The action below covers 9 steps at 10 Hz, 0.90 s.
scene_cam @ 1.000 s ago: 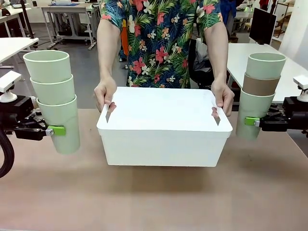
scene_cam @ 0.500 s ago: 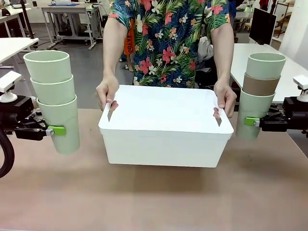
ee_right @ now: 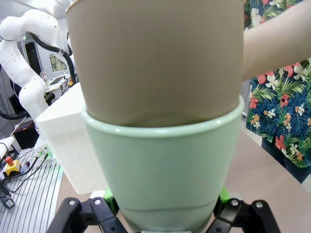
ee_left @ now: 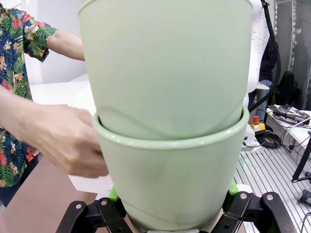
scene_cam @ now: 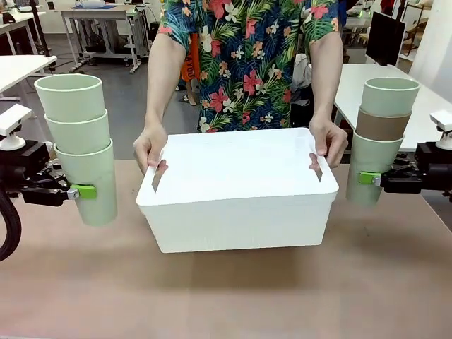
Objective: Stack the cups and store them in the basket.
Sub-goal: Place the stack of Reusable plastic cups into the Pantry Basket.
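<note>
Pointing mouth-up, long axis vertical: cups [scene_cam: 78, 145]

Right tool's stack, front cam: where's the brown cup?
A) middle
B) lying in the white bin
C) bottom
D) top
A: the brown tapered plastic cup sits nested between the upper pale mint green cup and the lower pale mint green cup, which the right tool grips.

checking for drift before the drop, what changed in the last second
The person swung the basket so its end on the robot's left came nearer the robot. The left stack and right stack of cups stayed clamped in the left fingers and right fingers.
</note>
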Motion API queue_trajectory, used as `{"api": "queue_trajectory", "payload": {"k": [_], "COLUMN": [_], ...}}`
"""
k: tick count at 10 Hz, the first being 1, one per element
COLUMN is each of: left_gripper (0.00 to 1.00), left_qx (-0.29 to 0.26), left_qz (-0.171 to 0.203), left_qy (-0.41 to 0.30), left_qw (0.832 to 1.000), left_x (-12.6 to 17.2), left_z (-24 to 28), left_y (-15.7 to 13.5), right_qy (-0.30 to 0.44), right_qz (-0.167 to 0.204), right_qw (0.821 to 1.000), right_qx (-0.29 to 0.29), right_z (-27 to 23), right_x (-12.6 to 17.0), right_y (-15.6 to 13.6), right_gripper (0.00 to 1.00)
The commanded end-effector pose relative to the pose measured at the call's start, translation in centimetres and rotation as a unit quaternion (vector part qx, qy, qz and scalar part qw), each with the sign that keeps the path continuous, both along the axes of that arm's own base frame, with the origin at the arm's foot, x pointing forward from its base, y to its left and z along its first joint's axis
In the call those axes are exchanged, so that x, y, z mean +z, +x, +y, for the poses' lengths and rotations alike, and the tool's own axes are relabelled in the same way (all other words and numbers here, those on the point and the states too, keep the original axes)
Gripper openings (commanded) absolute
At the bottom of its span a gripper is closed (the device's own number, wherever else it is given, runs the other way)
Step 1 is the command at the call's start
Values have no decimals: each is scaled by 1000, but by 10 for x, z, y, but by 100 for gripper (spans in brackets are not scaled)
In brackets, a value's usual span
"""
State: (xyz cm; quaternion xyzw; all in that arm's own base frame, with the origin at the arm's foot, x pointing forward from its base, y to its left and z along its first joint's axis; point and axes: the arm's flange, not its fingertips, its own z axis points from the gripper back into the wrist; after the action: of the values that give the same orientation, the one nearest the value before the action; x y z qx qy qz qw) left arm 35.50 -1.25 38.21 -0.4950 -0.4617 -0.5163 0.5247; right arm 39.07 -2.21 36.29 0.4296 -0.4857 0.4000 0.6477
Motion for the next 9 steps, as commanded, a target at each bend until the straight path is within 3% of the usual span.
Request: {"api": "queue_trajectory", "payload": {"k": [1, 7, 9], "left_gripper": [86, 86, 86], "left_qx": [-2, 0, 13], "left_qz": [3, 0, 19], "left_qy": [0, 0, 13], "left_qw": [1000, 1000, 1000], "left_x": [5, 0, 28], "left_z": [-1, 0, 9], "left_y": [-1, 0, 3], "right_qy": [0, 0, 0], "right_qz": [-5, -5, -5], "right_qw": [1000, 1000, 1000], "right_qx": [-1, -1, -1], "right_z": [0, 0, 0], "right_x": [3, 3, 3], "right_y": [0, 0, 0], "right_gripper": [85, 85, 85]}}
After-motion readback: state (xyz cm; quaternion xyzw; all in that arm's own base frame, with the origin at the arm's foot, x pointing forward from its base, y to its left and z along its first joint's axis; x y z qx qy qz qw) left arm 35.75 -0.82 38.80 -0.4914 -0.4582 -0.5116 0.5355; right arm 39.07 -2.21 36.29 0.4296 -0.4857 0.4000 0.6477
